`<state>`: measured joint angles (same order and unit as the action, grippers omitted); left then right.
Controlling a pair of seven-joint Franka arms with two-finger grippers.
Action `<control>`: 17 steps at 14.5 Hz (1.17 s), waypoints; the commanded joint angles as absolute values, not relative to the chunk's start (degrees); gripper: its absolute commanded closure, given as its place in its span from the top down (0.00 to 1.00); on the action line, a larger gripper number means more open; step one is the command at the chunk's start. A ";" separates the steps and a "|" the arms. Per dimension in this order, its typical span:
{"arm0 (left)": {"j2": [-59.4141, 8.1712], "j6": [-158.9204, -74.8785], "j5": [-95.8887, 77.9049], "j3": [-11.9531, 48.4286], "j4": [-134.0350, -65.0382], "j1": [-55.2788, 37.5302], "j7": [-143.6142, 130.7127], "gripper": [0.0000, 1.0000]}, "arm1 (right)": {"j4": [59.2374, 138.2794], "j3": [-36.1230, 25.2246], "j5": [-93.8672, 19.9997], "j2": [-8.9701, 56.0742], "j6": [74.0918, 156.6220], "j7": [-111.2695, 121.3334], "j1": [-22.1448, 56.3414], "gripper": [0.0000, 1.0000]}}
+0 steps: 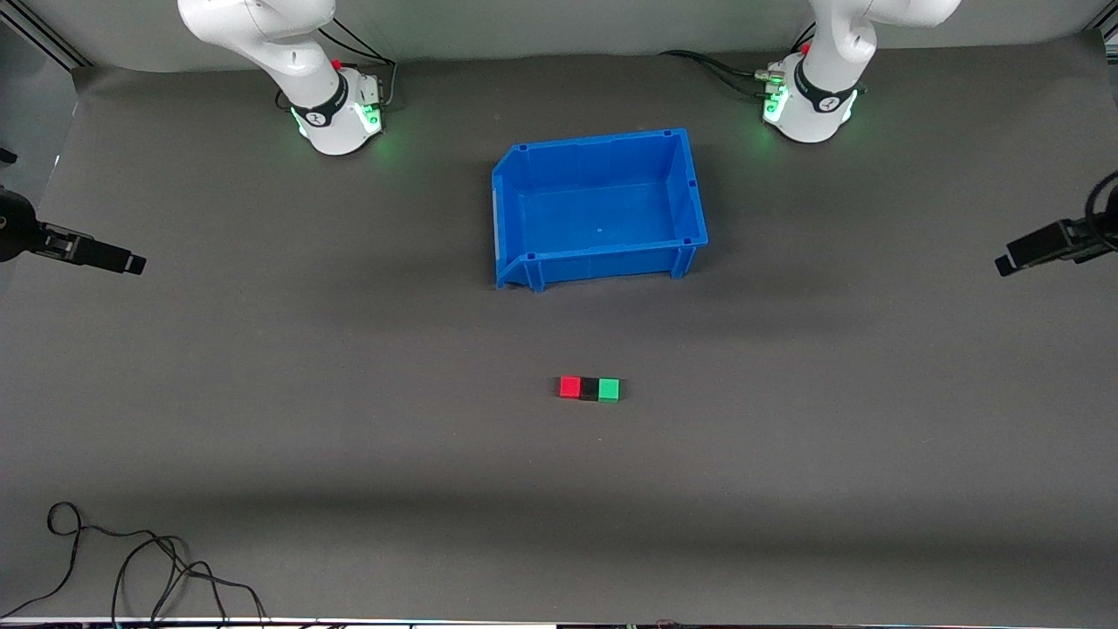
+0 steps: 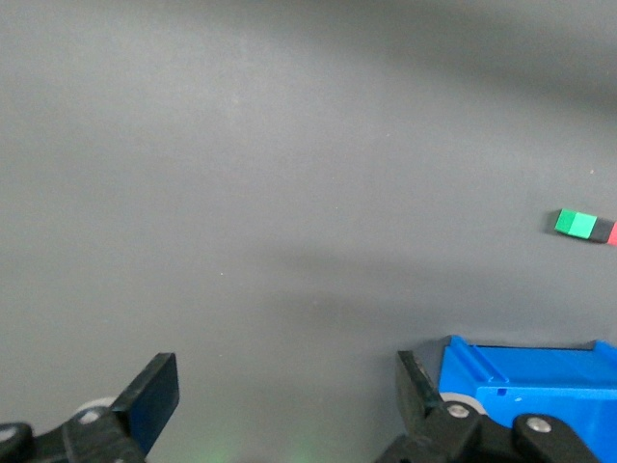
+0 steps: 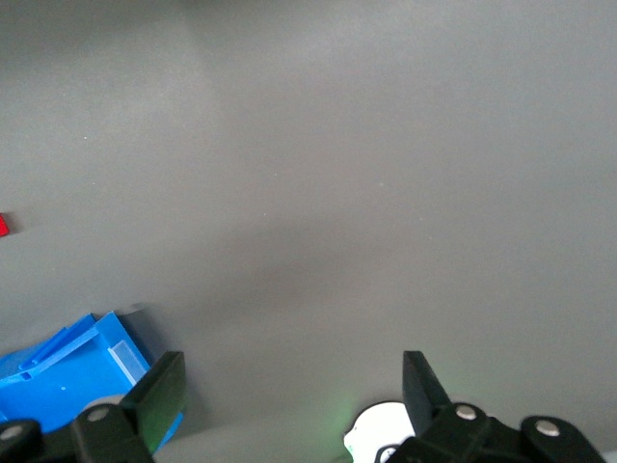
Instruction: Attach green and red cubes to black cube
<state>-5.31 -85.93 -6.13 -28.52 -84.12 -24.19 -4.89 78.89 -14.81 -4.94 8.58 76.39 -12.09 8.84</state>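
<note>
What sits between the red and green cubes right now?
The black cube, touching both: red cube toward the right arm's end, green cube toward the left arm's. The front view shows this best.

Even, dim overhead light on a matte grey mat [image 1: 262, 393]; front view sharp, wrist views soft.

In the front view the mat shows no glare, only broad faint shadow bands, one running across below the bin [image 1: 599, 206] and another low, toward 6 o'clock. The bin throws a short soft shadow at its 3 o'clock side, and its blue reads saturated. Green lamps at both arm bases [image 1: 342, 118] spill a small green glow onto the mat (the brightest spots in view). Corners at 10 and 2 o'clock fall darker. The red cube [image 1: 569, 387] and green cube [image 1: 609, 389] stand out crisply; the black cube [image 1: 590, 390] nearly merges with the mat. Both wrist views look flat and hazy, with a diffuse dark band across the middle and blurred fingers [image 2: 154, 395] at 6 o'clock.
</note>
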 commanded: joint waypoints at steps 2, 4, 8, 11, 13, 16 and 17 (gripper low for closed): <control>-2.20 -88.68 -3.25 -26.37 -88.14 -26.19 -4.57 1.00 | 80.86 -15.29 -4.31 7.82 78.13 -9.49 9.93 0.99; -1.06 -89.99 -1.24 -21.56 -89.46 -23.14 -4.57 1.00 | 80.95 -15.38 -4.31 7.74 78.05 -9.32 9.84 0.99; 1.66 -92.37 -1.05 -2.94 -93.77 -4.43 -4.40 1.00 | 80.86 -15.38 -3.96 7.73 78.13 -7.40 9.84 0.99; 2.98 -93.51 -1.05 0.09 -96.15 -1.58 -4.39 1.00 | 81.03 -15.29 -1.76 7.65 78.57 -2.21 9.58 0.99; 3.08 -93.25 -1.05 0.09 -95.89 -1.58 -3.61 1.00 | 82.08 -14.42 -1.84 7.12 79.36 -2.20 7.75 0.99; 3.34 -92.03 -1.05 0.09 -94.49 -1.58 -2.99 1.00 | 84.63 -5.47 -1.50 4.76 80.59 -2.72 0.63 0.99; 3.34 -91.06 -1.05 0.09 -93.79 -1.58 -2.81 1.00 | 86.20 -5.10 -1.15 3.79 81.99 -2.81 0.27 0.99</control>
<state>1.81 -92.07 -2.08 -0.77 -93.87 -2.42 -4.17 81.28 -8.09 -3.01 7.84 79.08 -3.50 2.16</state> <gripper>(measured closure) 0.000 0.004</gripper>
